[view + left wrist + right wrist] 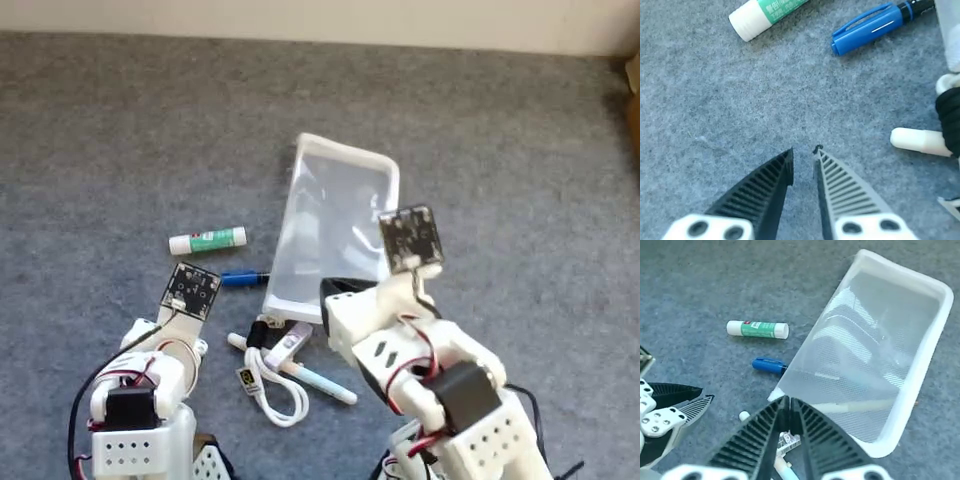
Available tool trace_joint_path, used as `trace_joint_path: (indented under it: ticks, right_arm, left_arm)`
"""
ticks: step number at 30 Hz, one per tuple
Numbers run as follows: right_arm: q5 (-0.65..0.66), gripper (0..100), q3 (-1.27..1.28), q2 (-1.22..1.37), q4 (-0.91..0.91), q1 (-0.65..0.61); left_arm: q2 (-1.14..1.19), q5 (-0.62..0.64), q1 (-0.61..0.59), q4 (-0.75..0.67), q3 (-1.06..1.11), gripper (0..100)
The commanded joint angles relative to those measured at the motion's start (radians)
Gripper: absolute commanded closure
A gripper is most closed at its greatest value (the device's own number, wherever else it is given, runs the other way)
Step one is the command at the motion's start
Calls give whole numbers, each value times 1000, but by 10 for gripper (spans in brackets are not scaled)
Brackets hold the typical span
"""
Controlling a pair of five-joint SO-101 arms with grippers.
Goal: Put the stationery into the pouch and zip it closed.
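High view: the clear pouch [325, 225] lies flat on the grey table [100, 120]. The right gripper [788, 400] hangs over its near end, jaws together, empty. The left gripper [803, 150] is narrowly parted, empty. A glue stick [207, 240] and a blue pen [243, 278] lie beside the pouch.
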Motion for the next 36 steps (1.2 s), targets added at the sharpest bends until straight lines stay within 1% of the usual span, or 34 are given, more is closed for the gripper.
trace_joint_path:
  ticks: [1, 5, 7, 10, 11, 16, 21, 25, 30, 36]
  right_arm:
    - [-8, 991, -127, 131, -21, -45]
    - [-8, 984, -148, 220, -22, -94]
    - [-18, 944, -148, 268, -22, -122]
    - [-91, 875, -148, 340, -30, -157]
    - [-101, 868, -148, 364, -42, -170]
    - [-106, 868, -148, 483, -145, -222]
    - [-181, 868, -148, 588, -214, -286]
    - [-184, 868, -140, 659, -277, -332]
    - [-236, 868, -140, 737, -351, -341]
    - [-239, 868, -148, 843, -363, -343]
  left_arm:
    - [-12, 9, -4, 8, 21, 912]
    - [-12, 9, -4, 8, 21, 912]
    - [-12, 9, -4, 8, 21, 912]
    - [-12, 9, -4, 8, 21, 912]
    - [-12, 9, -4, 8, 21, 912]
    - [-12, 9, -4, 8, 21, 912]
    - [-12, 9, -4, 8, 21, 912]
    - [-12, 9, -4, 8, 21, 912]
    - [-12, 9, -4, 8, 21, 912]
    - [-12, 9, -4, 8, 21, 912]
